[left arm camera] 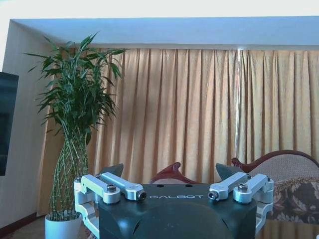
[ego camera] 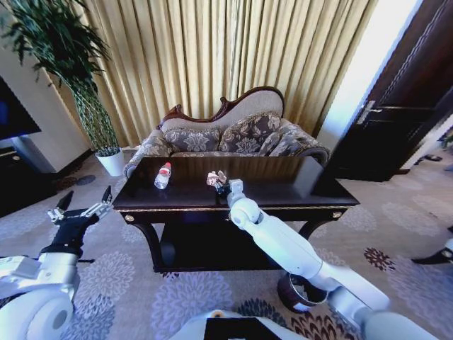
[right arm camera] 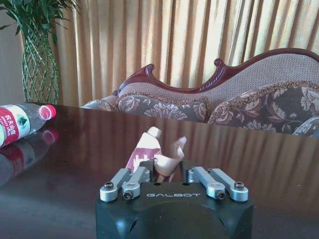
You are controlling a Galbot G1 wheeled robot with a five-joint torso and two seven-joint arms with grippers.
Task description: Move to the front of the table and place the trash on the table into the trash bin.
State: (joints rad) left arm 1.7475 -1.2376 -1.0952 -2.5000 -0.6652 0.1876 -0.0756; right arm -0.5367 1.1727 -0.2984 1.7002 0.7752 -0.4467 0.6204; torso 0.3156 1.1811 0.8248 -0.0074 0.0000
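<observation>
The dark glossy table (ego camera: 283,188) stands straight ahead. A clear bottle (ego camera: 163,175) with a red cap and label lies on its left part, also seen as the bottle (right arm camera: 20,122) in the right wrist view. Near the middle sits a crumpled white-and-reddish wrapper (ego camera: 215,178). My right gripper (ego camera: 224,188) reaches over the front edge to it. In the right wrist view the right gripper (right arm camera: 163,167) is shut on the wrapper (right arm camera: 158,152), which stays low on the tabletop (right arm camera: 75,164). My left gripper (ego camera: 81,207) hangs open left of the table. The dark trash bin (ego camera: 289,292) stands on the floor under my right arm, partly hidden.
A patterned sofa (ego camera: 226,138) with a carved frame stands right behind the table. A tall plant in a white pot (ego camera: 112,162) is at the back left and a dark door (ego camera: 396,106) at the right. Patterned carpet (ego camera: 127,283) lies open to the left.
</observation>
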